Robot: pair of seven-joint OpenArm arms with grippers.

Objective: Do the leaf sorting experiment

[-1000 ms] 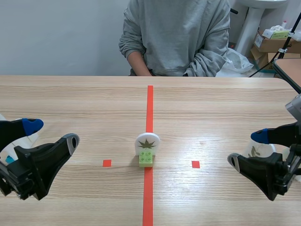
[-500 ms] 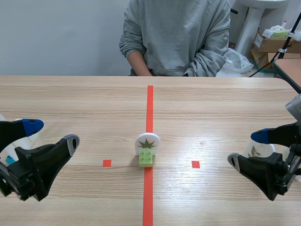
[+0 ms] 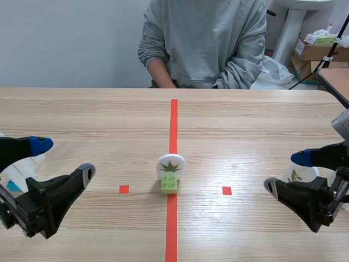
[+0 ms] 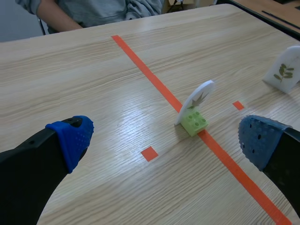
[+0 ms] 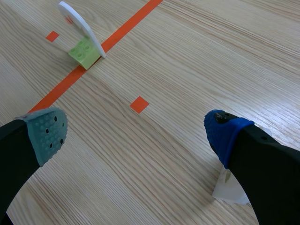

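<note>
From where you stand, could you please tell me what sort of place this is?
Probably a robotics test room: a tape-marked wooden table, a leaf card on a green brick, a person seated opposite.

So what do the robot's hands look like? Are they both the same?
Pretty much the same. The left hand and the right hand are both chunky and black, each with two thick fingers. Every finger ends in a soft, rounded pad covered in little dots. On each hand there is one bright blue pad and one duller greyish pad.
</note>
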